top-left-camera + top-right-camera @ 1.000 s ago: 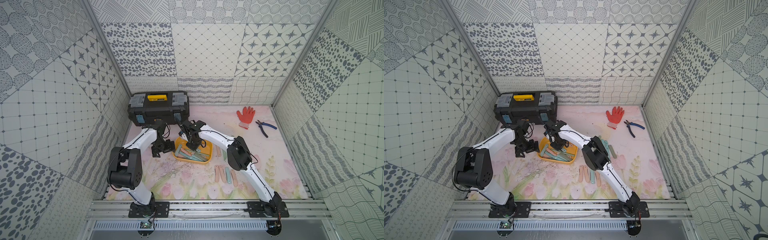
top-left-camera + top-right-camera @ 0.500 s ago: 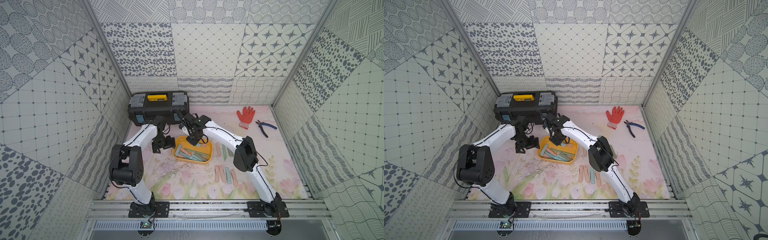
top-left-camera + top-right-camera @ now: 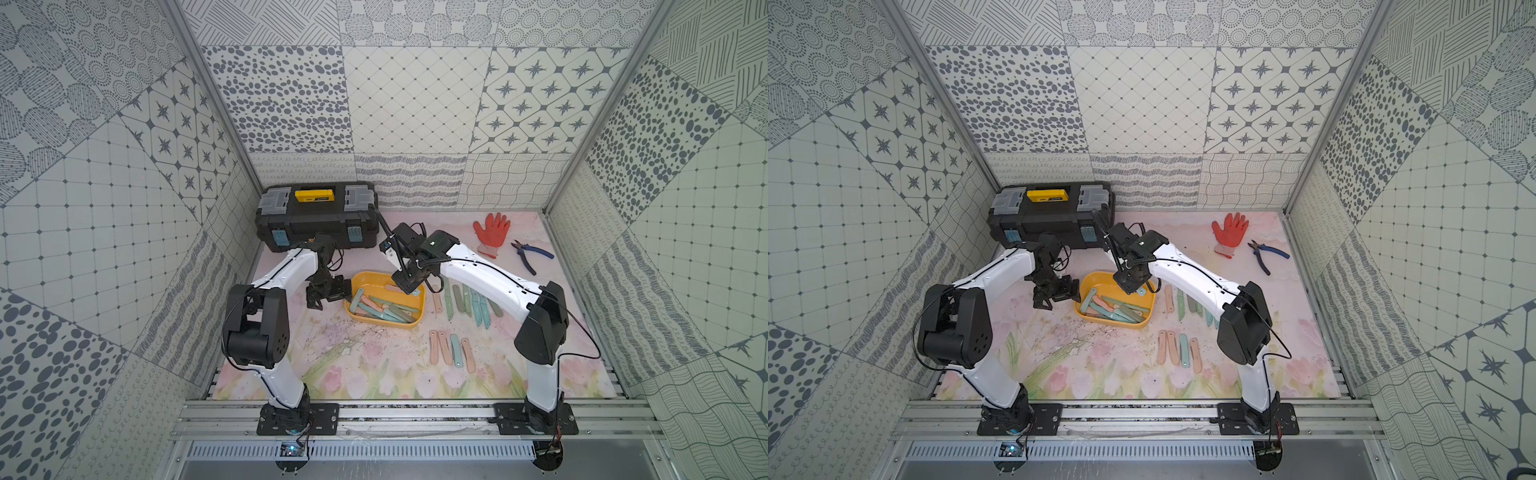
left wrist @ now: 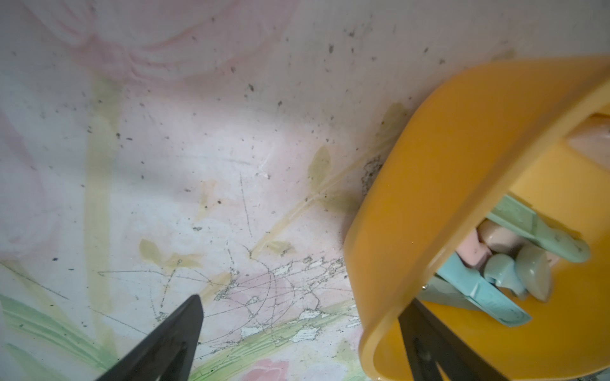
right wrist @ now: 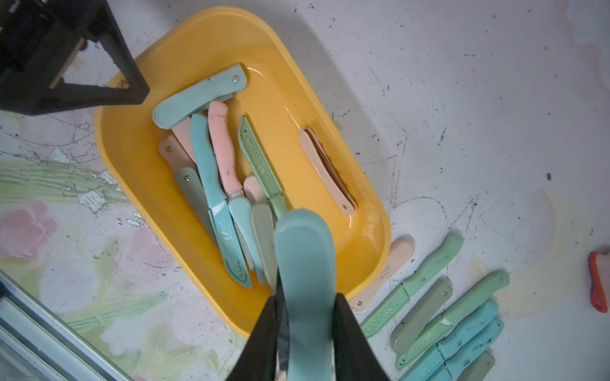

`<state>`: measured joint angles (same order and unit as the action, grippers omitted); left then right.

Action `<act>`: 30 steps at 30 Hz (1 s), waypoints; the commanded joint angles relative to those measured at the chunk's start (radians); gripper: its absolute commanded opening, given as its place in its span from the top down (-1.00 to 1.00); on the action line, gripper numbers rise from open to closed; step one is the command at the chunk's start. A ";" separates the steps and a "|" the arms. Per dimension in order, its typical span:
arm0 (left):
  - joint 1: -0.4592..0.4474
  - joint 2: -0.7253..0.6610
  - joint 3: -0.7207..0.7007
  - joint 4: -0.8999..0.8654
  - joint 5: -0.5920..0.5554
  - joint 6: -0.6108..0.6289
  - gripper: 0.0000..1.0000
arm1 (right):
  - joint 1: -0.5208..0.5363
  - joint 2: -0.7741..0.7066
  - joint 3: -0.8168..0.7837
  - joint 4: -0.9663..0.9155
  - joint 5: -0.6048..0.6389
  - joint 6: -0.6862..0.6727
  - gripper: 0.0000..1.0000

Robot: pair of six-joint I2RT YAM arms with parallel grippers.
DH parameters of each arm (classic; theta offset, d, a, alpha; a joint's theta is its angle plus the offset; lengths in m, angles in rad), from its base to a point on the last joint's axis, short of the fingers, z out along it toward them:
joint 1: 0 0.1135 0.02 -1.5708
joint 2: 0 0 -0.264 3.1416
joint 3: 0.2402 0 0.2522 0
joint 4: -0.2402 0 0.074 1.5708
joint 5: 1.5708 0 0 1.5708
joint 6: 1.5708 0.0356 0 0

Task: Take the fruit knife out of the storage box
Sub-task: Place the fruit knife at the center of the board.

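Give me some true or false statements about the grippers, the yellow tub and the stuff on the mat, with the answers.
1. The right gripper is shut on a teal knife. True.
2. The yellow tub is empty. False: several knives lie in it.
3. The left gripper stands open at the tub's rim. True.
4. The black toolbox has its lid raised. False: it is closed.
5. The red glove lies in the tub. False: it lies on the mat beside the pliers.
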<state>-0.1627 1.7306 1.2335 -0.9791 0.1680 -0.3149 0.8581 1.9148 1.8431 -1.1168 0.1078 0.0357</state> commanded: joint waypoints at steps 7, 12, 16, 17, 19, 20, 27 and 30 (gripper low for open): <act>-0.014 0.014 0.029 -0.038 -0.003 -0.018 -0.84 | -0.026 -0.273 -0.340 0.034 0.064 0.224 0.49; -0.016 0.030 0.038 -0.029 0.009 -0.021 -0.85 | -0.065 -0.473 -0.643 0.104 0.013 0.384 0.54; -0.016 0.014 0.012 0.001 0.025 -0.037 -0.85 | -0.085 -0.602 -0.823 0.126 0.003 0.472 0.59; -0.015 0.012 0.007 0.002 0.029 -0.039 -0.85 | -0.090 -0.621 -0.857 0.122 -0.001 0.486 0.58; -0.015 0.014 0.005 0.002 0.026 -0.040 -0.85 | -0.099 -0.644 -0.913 0.115 -0.001 0.512 0.55; -0.016 0.014 0.004 0.002 0.025 -0.039 -0.85 | -0.103 -0.649 -0.942 0.118 -0.010 0.523 0.55; -0.016 0.008 0.002 0.002 0.019 -0.038 -0.85 | -0.137 -0.601 -1.020 0.124 -0.038 0.602 0.54; -0.016 0.004 -0.003 0.003 0.020 -0.038 -0.85 | -0.160 -0.607 -1.071 0.147 -0.042 0.632 0.54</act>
<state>-0.1757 1.7496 1.2369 -0.9668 0.1768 -0.3420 0.7158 1.3060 0.8082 -0.9989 0.0776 0.5957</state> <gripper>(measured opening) 0.926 0.266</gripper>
